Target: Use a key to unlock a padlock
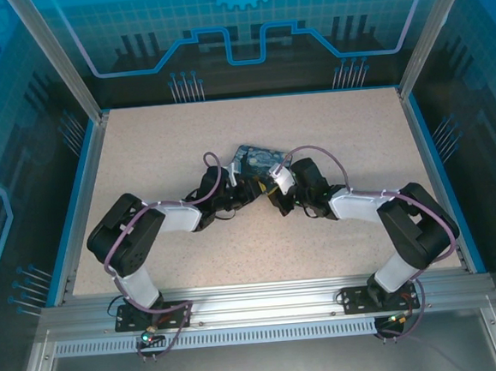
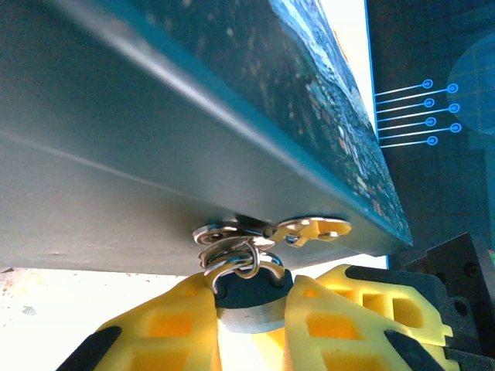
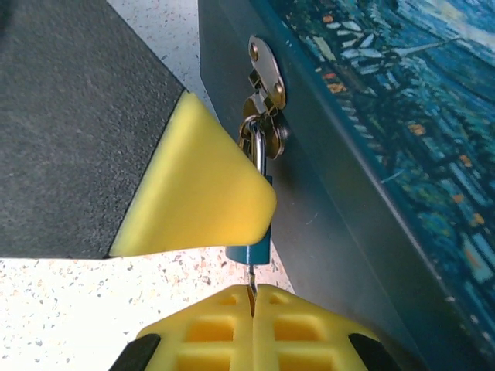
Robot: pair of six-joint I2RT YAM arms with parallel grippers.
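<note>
The padlock (image 2: 246, 297) hangs by its shackle (image 2: 232, 251) from the metal hasp (image 2: 309, 228) on the side of the blue painted box (image 1: 259, 157). My left gripper (image 2: 247, 313) is shut on the padlock's dark body, one yellow finger on each side. In the right wrist view the padlock's (image 3: 260, 249) lower end pokes out below the left gripper's yellow finger (image 3: 201, 185). The thin grey key (image 3: 251, 278) runs from the padlock's underside into my right gripper (image 3: 253, 300), which is shut on it. Both grippers meet at the box's near side, left (image 1: 235, 189) and right (image 1: 276, 189).
The box's grey side wall (image 3: 325, 201) stands close beside both grippers. The speckled table (image 1: 261, 236) stretches around them, bordered by a blue rim (image 1: 78, 207) and enclosure posts. A dark part of the left arm (image 3: 69, 116) lies left of the padlock.
</note>
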